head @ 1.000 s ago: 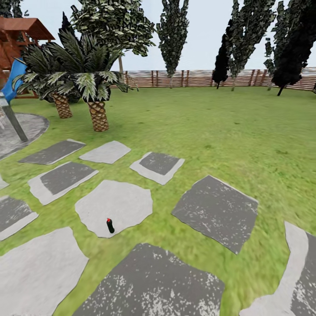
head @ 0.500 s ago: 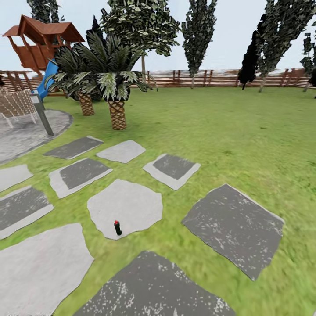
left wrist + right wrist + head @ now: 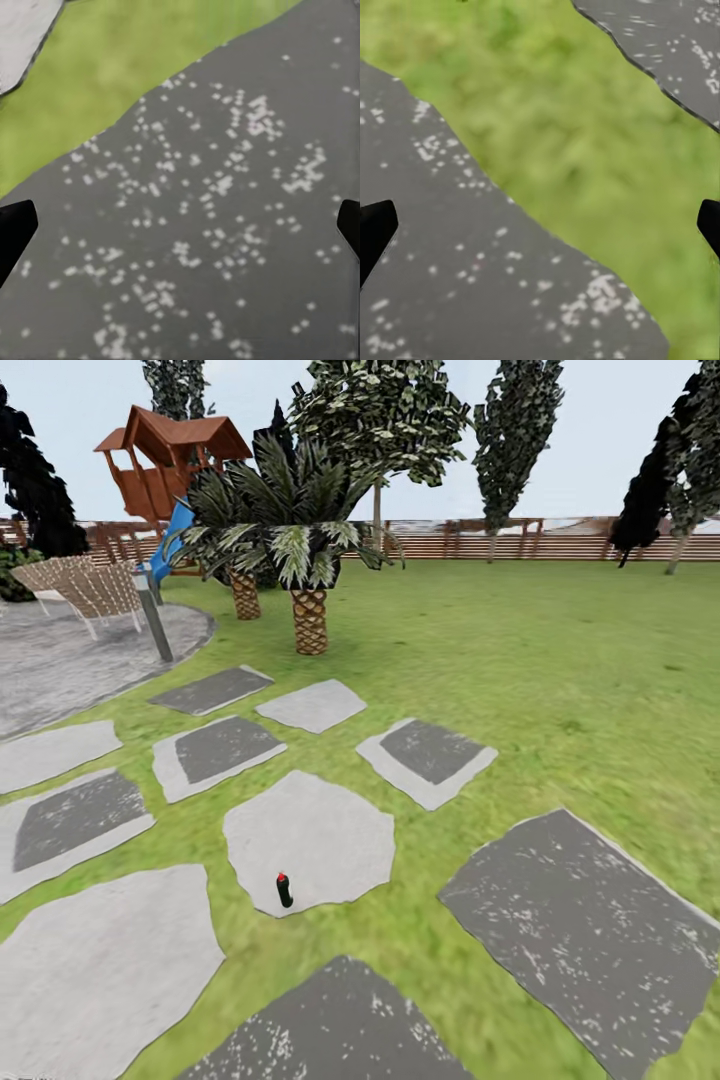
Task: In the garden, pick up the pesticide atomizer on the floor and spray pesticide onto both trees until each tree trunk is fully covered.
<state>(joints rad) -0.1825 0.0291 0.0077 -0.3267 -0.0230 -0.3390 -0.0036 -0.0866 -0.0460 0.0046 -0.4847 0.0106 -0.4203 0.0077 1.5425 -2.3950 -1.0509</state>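
- Head view: pesticide atomizer (image 3: 284,890) upright on the near edge of a pale octagonal paving stone (image 3: 310,840), set in the lawn (image 3: 540,650) among other stepping stones; low and left of centre, well apart from any tree.
- Black bottle, red spot at its top. Label too small to read; no writing or brand legible anywhere.
- Upright on flat stone rather than in grass, so judged easy to spot and to take from above or from the side.
- Two short palms (image 3: 300,550) beyond the stones; tall trees (image 3: 515,420) along the slatted wooden fence (image 3: 560,540) far back. Wooden play tower (image 3: 170,460) and grey post (image 3: 155,620) at far left.
- Left wrist view: left end effector (image 3: 180,225) released, dark fingertips at the frame's two edges, nothing between them; speckled dark paving slab (image 3: 225,225) beneath.
- Right wrist view: right end effector (image 3: 540,225) likewise released and holding nothing, over a slab edge (image 3: 450,247) and grass strip (image 3: 570,127).
- Judgement: approach stage; bottle not yet within reach, no spraying done.
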